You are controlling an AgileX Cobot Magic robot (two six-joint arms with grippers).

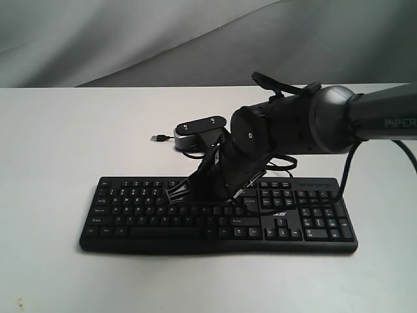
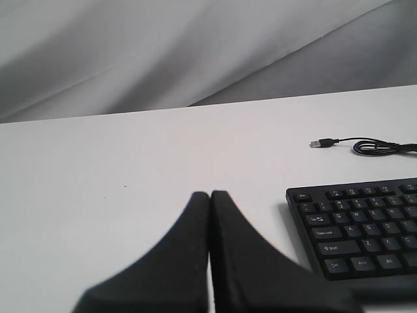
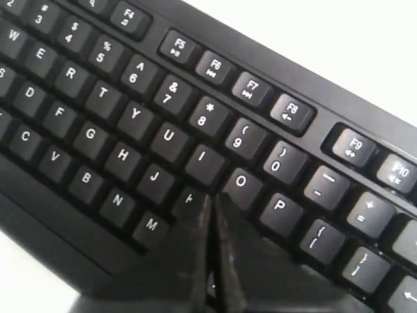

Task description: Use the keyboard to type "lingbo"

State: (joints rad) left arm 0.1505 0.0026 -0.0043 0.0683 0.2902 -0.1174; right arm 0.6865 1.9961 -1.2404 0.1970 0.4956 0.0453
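Observation:
The black keyboard (image 1: 137, 210) lies on the white table, number pad and "acer" logo toward the right. My right gripper (image 1: 174, 193) reaches across from the right and hangs low over the letter keys, shut with nothing in it. In the right wrist view the right gripper's (image 3: 212, 199) tips meet at the right edge of the K key (image 3: 187, 199), just under the O key (image 3: 241, 181); the key beneath the fingers is hidden. My left gripper (image 2: 210, 195) is shut and empty over bare table, left of the keyboard's (image 2: 365, 222) Esc corner. It does not show in the exterior view.
The keyboard's thin black cable (image 2: 381, 147) lies loose on the white table (image 1: 52, 163) behind it, ending in an unplugged USB plug (image 1: 158, 137). A grey cloth backdrop (image 1: 130, 39) hangs behind the table. The right arm's bulky wrist (image 1: 287, 124) hangs over the keyboard's middle.

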